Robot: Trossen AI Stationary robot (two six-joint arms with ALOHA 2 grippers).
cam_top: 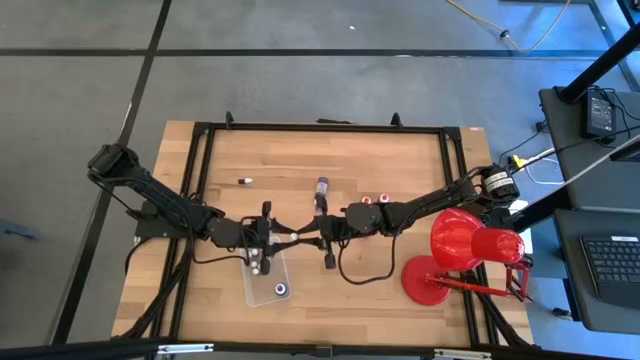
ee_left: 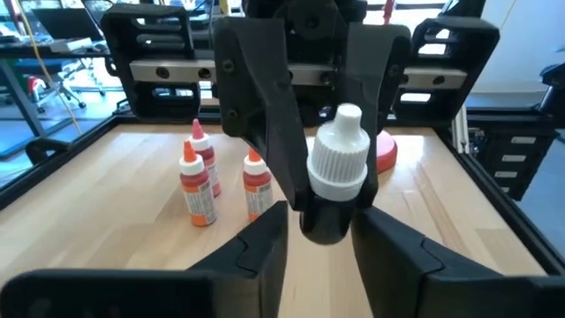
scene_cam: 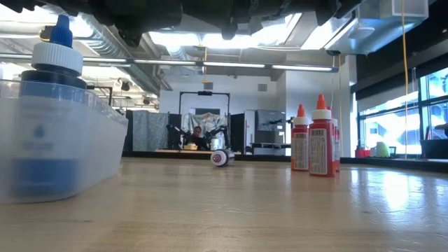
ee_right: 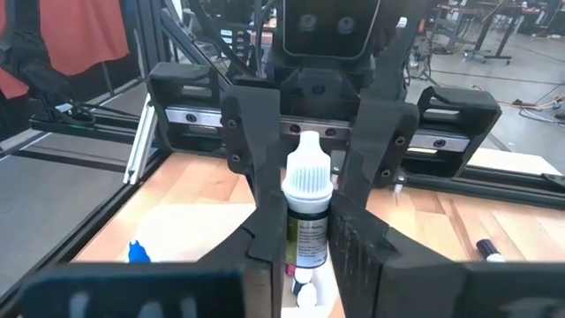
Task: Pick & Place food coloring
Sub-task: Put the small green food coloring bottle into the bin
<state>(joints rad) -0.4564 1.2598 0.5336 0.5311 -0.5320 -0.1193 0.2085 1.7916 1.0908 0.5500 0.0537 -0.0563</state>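
Two grippers met above the clear tray [cam_top: 262, 290]: the right gripper [ee_right: 307, 231] pinched a white-capped dropper bottle [ee_right: 308, 212], while the left gripper [ee_left: 320, 237] had its fingers spread just around it. We saw three red bottles [cam_top: 373, 200] farther right.

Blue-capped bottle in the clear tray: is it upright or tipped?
Upright: the low view shows the blue-capped bottle standing in the clear tray, cap pointing up.
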